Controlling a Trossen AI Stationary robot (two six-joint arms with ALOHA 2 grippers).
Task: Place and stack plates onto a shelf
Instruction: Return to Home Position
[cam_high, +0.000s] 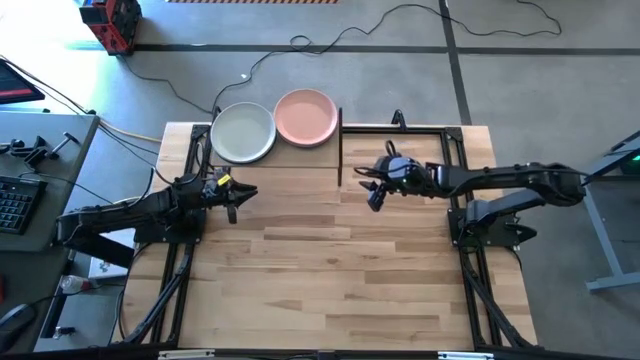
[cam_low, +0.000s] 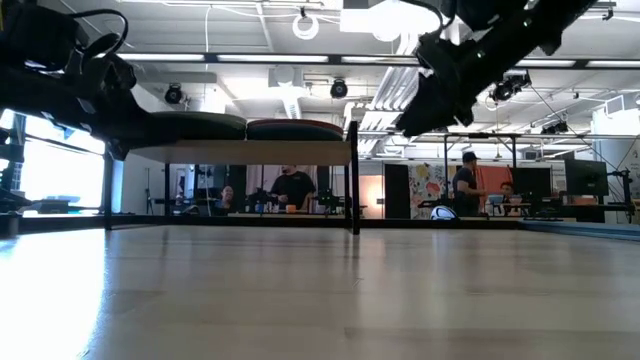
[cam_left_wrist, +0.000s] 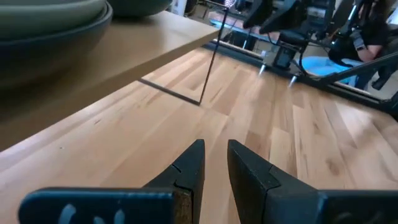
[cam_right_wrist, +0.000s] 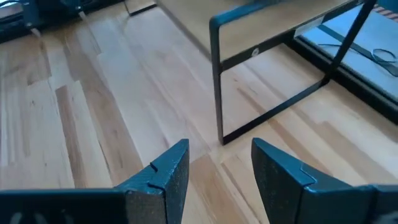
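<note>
The shelf (cam_high: 272, 153), a light-wood board on thin black rods, stands at the table's far left. Two stacks of plates rest on it by their bases. The left stack is topped by a pale cream-green plate (cam_high: 243, 132), the right one by a pink plate (cam_high: 305, 117). My left gripper (cam_high: 236, 197) hovers in front of the shelf's near edge (cam_left_wrist: 124, 46), open by a narrow gap (cam_left_wrist: 214, 152), with nothing between its fingers. My right gripper (cam_high: 376, 198) hangs over the table just right of the shelf's black end frame (cam_right_wrist: 217, 81), open (cam_right_wrist: 219, 152) and with nothing in it.
The slatted wooden tabletop (cam_high: 330, 270) lies bare between the arms and toward the near edge. Black frame rods (cam_high: 420, 127) run along the far right. Beyond the table, people sit and stand in the room (cam_low: 465, 185).
</note>
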